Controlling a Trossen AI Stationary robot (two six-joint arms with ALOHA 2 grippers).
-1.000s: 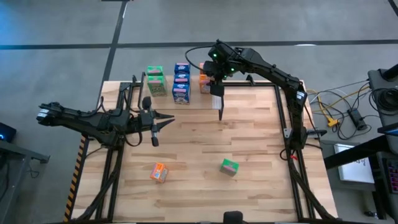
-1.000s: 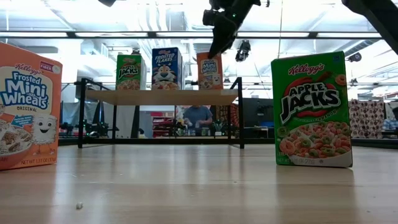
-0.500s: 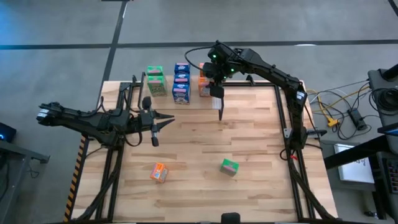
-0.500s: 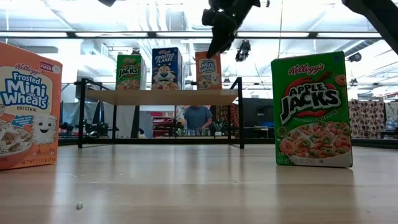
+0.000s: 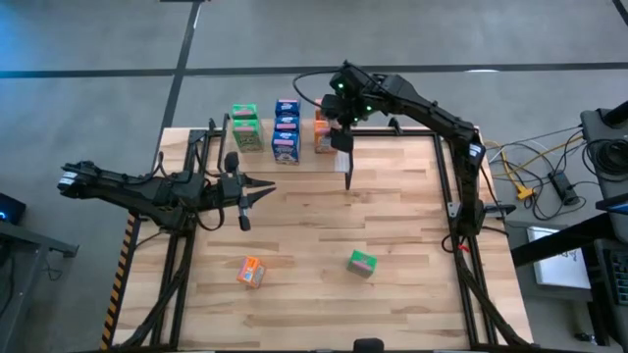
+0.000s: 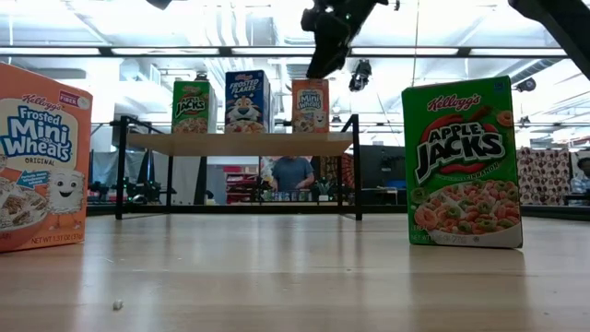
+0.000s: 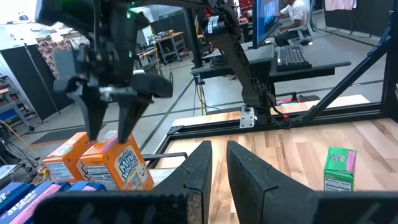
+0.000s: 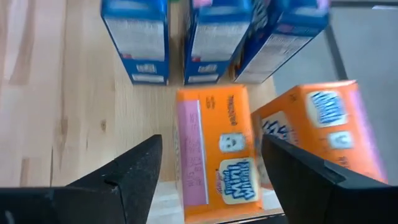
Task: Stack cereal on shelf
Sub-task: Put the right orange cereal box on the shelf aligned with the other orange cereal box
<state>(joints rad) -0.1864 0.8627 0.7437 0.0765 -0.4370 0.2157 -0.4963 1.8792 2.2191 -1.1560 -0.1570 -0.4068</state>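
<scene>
The shelf (image 6: 240, 143) stands at the table's far edge and carries green (image 5: 245, 126), blue (image 5: 286, 127) and orange (image 5: 321, 133) cereal boxes, all standing upright. My right gripper (image 8: 211, 163) is open just above the orange boxes; its fingers stand either side of one orange box (image 8: 211, 152) without touching it. The right gripper also shows in the low view (image 6: 321, 66) over that box (image 6: 311, 105). One orange box (image 5: 251, 272) and one green box (image 5: 361, 262) stand on the tabletop. My left gripper (image 5: 263, 193) waits shut at the table's left.
A second orange box (image 8: 317, 127) stands close beside the one under my right gripper, and the blue boxes (image 8: 205, 37) stand beyond it. The shelf's black legs (image 6: 121, 166) stand on the tabletop. Bare wood lies between the shelf and the two loose boxes.
My right gripper has gone up a little from the orange box on the shelf's right end. The box stays upright on the shelf.
</scene>
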